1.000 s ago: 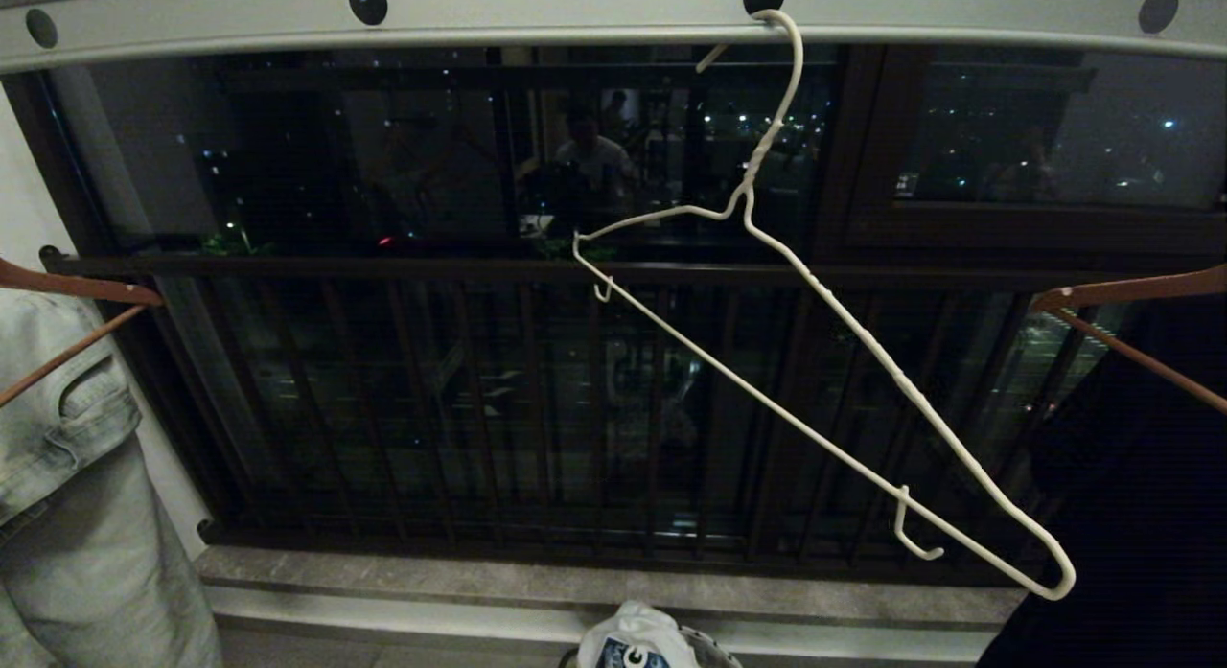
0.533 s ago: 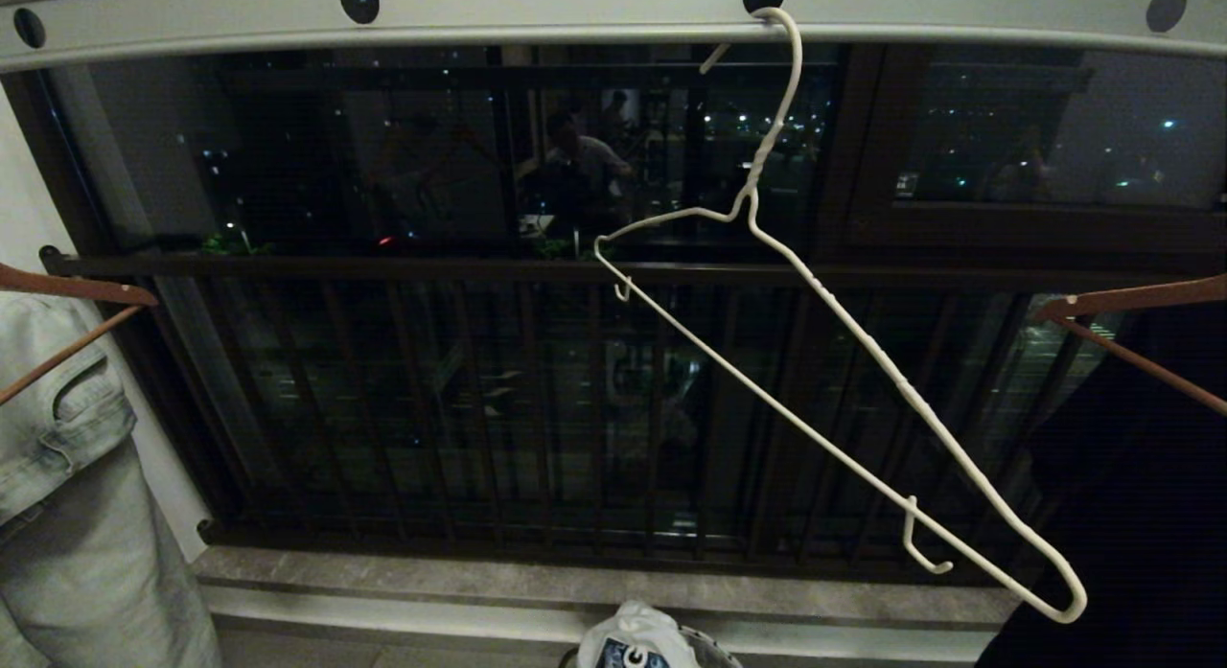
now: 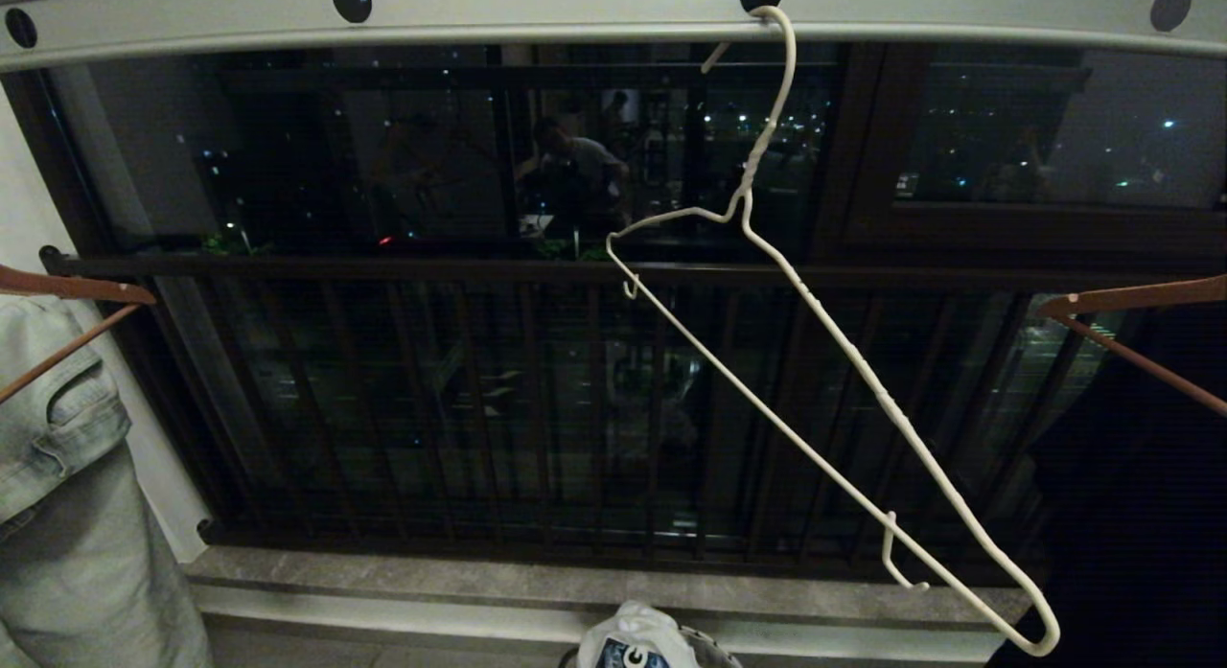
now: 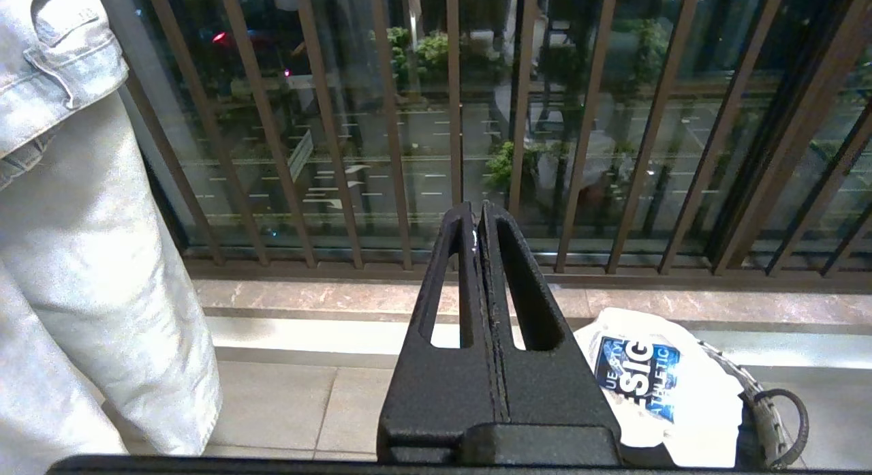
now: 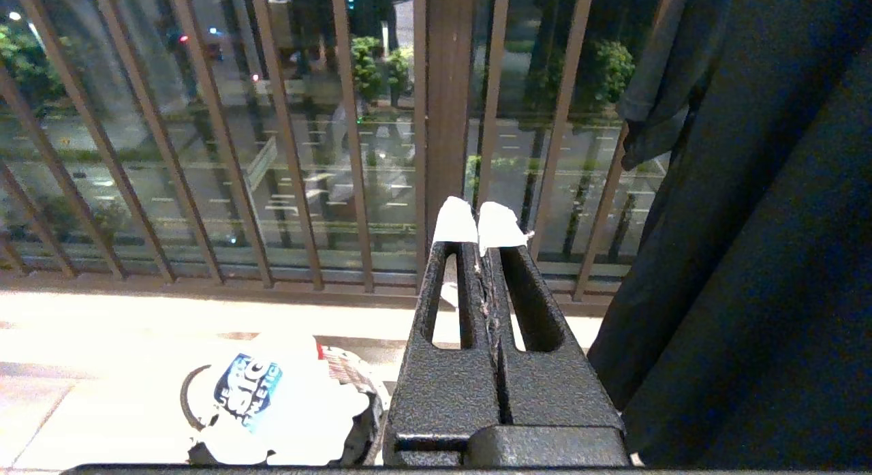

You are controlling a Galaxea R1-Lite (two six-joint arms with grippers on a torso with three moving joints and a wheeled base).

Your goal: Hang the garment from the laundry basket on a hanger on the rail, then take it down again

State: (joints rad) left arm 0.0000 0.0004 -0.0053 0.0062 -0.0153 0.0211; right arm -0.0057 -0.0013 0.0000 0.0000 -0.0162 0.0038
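**Shirt not yet out of the basket**

The long pale grey holed metal rail carries the thin cream wire hanger, bare and tilted. The white logo T-shirt sits bunched in the small round laundry basket. Left gripper and right gripper are clenched, empty, well apart from both

Both my arms parked low, out of head cam. L gripper fingers pressed together, empty; R gripper same.
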